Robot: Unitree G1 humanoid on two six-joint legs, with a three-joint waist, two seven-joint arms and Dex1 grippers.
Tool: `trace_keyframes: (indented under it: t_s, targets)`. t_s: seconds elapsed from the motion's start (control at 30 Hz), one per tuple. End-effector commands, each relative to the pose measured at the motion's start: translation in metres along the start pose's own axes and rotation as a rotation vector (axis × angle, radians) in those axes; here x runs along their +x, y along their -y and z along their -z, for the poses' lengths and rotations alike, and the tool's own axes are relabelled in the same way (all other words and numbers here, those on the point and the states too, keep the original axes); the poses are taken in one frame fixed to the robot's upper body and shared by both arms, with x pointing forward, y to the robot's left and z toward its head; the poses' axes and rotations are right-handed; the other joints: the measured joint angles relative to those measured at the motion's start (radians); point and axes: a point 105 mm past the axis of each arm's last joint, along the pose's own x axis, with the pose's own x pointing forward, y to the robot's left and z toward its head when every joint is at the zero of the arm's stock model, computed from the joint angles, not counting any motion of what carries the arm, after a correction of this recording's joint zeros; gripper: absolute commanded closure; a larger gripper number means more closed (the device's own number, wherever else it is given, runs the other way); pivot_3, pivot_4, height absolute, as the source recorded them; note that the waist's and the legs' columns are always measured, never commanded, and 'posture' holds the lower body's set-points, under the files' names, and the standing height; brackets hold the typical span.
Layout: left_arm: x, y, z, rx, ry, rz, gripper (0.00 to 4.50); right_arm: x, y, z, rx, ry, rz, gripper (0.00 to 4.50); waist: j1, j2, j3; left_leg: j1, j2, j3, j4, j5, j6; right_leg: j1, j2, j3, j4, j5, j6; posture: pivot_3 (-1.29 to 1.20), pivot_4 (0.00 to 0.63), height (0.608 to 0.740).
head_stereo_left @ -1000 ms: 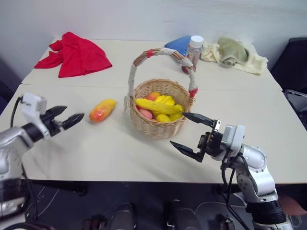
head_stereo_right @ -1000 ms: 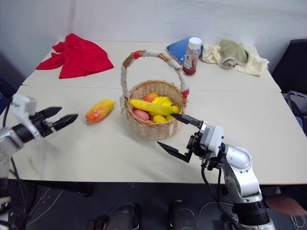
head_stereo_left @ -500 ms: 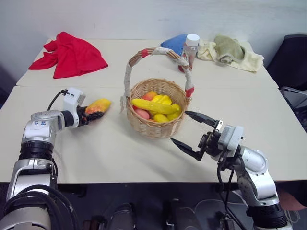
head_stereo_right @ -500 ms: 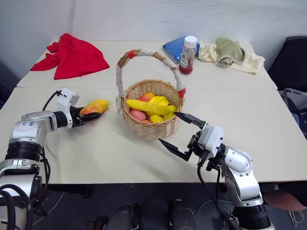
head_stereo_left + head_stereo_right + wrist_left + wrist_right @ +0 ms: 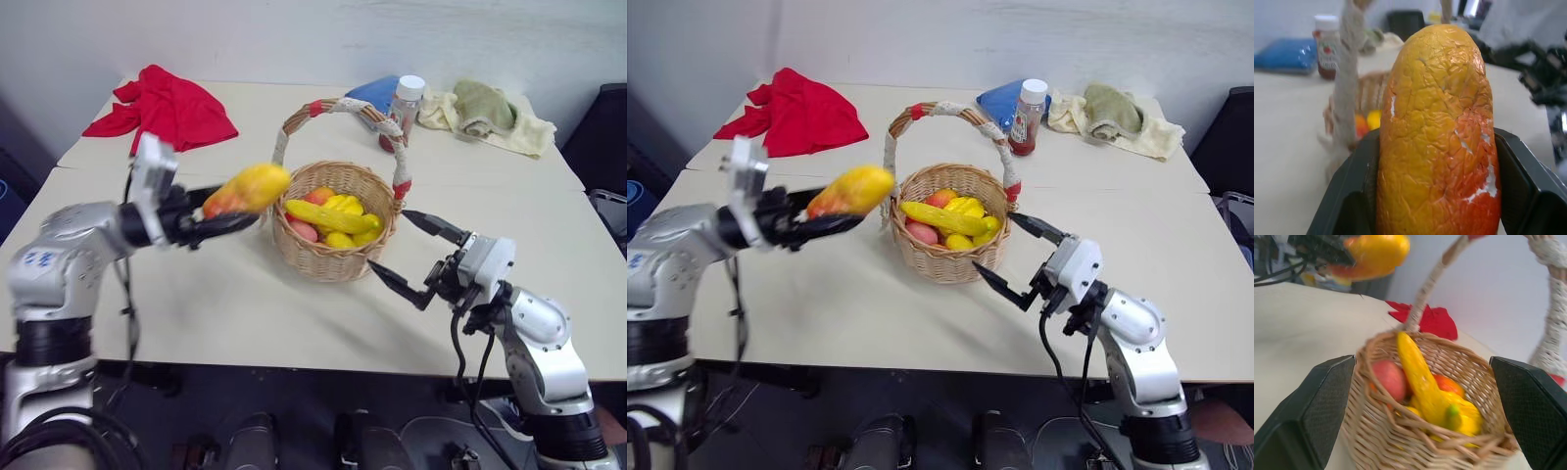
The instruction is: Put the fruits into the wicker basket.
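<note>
Mango (image 5: 249,188) was clamped in left gripper (image 5: 217,217), aloft beside wicker basket (image 5: 338,259); banana (image 5: 328,216) lay inside. Right gripper (image 5: 413,257) gaped empty. Risk: fruit striking arched handle (image 5: 338,107), slipping loose.

Left arm raised, reaching forward and toward robot's right, wrist about level. Left gripper (image 5: 220,217) clamped on mango-like fruit (image 5: 247,189), one black finger on each side. Right arm bent, forearm low. Right gripper (image 5: 414,257) pointing forward-left, slightly upward, fingers (image 5: 434,226) spread wide, holding nothing.
</note>
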Motion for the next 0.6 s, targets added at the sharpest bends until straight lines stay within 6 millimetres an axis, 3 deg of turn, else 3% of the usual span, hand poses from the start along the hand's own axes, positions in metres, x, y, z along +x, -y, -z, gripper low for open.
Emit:
trace_keyframes:
  t_s: [0.03,0.13,0.23,0.37,0.47,0.6]
  targets:
    - [0.023,-0.003,0.006,-0.018,-0.025,-0.036,2.03,-0.001,0.012,-0.005,-0.009,0.005,0.036,0.00,-0.008,0.000,0.000,0.000,0.000,0.001,0.000,0.000,0.000,0.000,0.000,0.000,0.000,0.000,0.000,0.00,0.150,0.740]
    - [0.037,0.000,0.012,-0.019,-0.032,-0.023,1.00,0.003,0.024,-0.006,0.014,0.004,0.083,0.00,-0.025,0.000,0.000,0.000,0.001,0.005,0.000,0.000,-0.001,-0.003,0.001,0.002,0.000,0.000,0.000,0.00,0.150,0.740]
    - [0.038,0.005,0.018,0.032,-0.053,-0.001,0.12,0.005,0.038,-0.001,0.091,-0.036,0.141,0.00,-0.034,0.001,0.000,-0.001,0.002,0.005,0.000,0.001,-0.002,-0.004,0.002,0.002,0.001,0.000,0.000,0.00,0.150,0.740]
    - [0.015,0.006,0.002,0.140,0.028,-0.010,0.03,0.014,0.046,-0.006,0.237,-0.015,0.070,0.00,-0.035,0.001,0.001,0.000,0.003,0.005,0.000,0.001,-0.003,-0.004,0.002,0.003,0.001,0.000,-0.001,0.00,0.150,0.740]
    - [-0.022,0.017,-0.005,0.171,0.041,0.036,0.03,0.019,0.052,-0.007,0.295,-0.016,-0.026,0.00,-0.038,0.002,0.001,0.000,0.004,0.005,0.000,0.001,-0.002,-0.005,0.002,0.004,0.001,-0.001,-0.001,0.00,0.150,0.740]
    - [-0.073,0.017,-0.007,0.194,-0.001,-0.025,0.03,0.029,0.066,0.009,0.311,-0.068,-0.120,0.00,-0.034,0.003,0.002,0.000,0.004,0.006,-0.001,0.000,-0.002,-0.005,0.002,0.003,0.000,-0.001,-0.002,0.00,0.150,0.740]
